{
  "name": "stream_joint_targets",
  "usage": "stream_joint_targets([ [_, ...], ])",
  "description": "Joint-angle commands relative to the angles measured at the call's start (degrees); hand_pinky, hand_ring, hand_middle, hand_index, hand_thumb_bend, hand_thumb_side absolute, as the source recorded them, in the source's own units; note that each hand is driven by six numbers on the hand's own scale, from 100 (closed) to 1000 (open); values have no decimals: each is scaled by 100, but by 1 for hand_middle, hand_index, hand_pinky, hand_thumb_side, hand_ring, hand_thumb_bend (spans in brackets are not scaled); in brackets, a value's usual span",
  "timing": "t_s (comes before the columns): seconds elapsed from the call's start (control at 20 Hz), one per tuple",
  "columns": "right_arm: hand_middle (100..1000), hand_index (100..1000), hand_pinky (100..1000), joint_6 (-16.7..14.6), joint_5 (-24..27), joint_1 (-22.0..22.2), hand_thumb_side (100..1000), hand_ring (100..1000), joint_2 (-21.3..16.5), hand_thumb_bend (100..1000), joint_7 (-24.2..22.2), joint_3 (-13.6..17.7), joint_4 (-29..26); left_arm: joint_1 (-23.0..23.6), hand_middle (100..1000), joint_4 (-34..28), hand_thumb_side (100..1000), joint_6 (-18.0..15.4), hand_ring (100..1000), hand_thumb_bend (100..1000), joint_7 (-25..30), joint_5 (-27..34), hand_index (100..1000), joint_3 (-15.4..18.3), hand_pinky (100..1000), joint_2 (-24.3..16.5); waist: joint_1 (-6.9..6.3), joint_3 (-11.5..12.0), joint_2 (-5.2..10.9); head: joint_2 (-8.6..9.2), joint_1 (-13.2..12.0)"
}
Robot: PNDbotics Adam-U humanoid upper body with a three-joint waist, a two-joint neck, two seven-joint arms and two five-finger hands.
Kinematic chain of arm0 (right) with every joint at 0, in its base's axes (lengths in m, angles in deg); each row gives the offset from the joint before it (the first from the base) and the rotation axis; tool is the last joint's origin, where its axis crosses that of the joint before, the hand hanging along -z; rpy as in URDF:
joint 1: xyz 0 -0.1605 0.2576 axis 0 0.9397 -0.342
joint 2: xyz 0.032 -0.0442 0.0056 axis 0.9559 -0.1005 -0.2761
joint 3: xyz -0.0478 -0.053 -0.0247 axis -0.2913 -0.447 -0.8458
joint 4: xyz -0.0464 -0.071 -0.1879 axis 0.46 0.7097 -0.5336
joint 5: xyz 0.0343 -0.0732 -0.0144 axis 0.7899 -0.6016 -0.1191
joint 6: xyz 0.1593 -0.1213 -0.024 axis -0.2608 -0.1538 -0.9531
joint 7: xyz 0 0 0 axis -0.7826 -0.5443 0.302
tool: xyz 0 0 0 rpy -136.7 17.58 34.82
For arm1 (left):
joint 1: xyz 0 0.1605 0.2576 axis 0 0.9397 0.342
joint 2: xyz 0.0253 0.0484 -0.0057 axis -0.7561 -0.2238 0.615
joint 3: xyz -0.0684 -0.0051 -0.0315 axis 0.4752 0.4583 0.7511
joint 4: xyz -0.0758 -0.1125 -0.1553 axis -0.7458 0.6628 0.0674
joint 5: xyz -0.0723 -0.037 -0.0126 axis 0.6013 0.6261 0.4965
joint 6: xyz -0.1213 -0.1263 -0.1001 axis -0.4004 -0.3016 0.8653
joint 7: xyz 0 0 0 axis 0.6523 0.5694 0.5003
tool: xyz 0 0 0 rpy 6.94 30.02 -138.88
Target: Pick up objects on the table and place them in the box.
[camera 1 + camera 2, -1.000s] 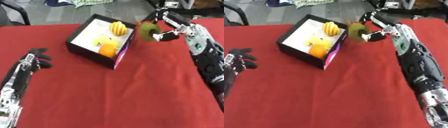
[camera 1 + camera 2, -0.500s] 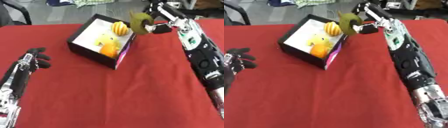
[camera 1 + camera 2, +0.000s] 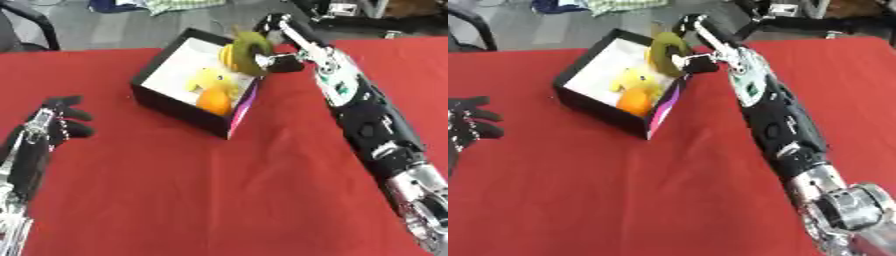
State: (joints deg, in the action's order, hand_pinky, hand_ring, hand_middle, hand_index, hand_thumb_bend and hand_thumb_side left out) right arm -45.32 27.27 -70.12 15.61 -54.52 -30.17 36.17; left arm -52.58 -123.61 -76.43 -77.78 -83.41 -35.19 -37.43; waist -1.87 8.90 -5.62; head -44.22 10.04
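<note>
My right hand (image 3: 278, 44) reaches in from the right, shut on an olive-green round object (image 3: 252, 47) held above the right far corner of the black box (image 3: 175, 104). Inside the box lie an orange fruit (image 3: 213, 101), a yellow object (image 3: 206, 80) and a yellow striped object (image 3: 227, 54), partly hidden behind the green one. My left hand (image 3: 54, 125) is held open above the red table (image 3: 175, 190) at the left, fingers level, well apart from the box.
The box has a white floor and a purple-pink right side panel (image 3: 244, 106). Beyond the table's far edge lie grey floor, a chair part (image 3: 26, 20) and cloth (image 3: 179, 4). Red cloth stretches in front of the box.
My right hand has carried the green object leftward from beside the box to above its right far corner. The left hand has stayed in place.
</note>
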Motion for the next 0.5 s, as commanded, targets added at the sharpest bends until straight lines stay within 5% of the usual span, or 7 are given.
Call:
stream_joint_targets([
  [0.05, 827, 892, 1000, -149, -320, -97, 422, 954, 95, 100, -63, -85, 35, -100, 605, -125, 1000, -12, 591, 100, 24, 34, 848, -3, 699, -17, 2, 13, 27, 10, 27],
  [0.3, 862, 958, 1000, -523, -357, -96, 574, 955, 155, 100, -15, -139, -202, -88, 604, -123, 1000, -10, 591, 100, 23, 32, 848, -1, 699, -23, 5, -7, 26, 10, 7],
  [0.4, 861, 955, 1000, -586, -149, -99, 555, 953, 151, 100, 117, -161, -336, -80, 604, -121, 1000, -10, 591, 100, 22, 30, 848, 0, 699, -27, 7, -17, 29, 10, 3],
  [0.45, 860, 949, 1000, -600, -4, -99, 633, 952, 143, 100, 179, -181, -413, -76, 604, -122, 1000, -10, 591, 100, 20, 29, 848, 3, 699, -29, 8, -24, 32, 10, -2],
  [0.5, 856, 943, 1000, -599, 151, -96, 525, 951, 128, 100, 219, -204, -484, -71, 604, -121, 1000, -10, 591, 100, 16, 29, 848, 7, 699, -32, 11, -34, 35, 10, -9],
])
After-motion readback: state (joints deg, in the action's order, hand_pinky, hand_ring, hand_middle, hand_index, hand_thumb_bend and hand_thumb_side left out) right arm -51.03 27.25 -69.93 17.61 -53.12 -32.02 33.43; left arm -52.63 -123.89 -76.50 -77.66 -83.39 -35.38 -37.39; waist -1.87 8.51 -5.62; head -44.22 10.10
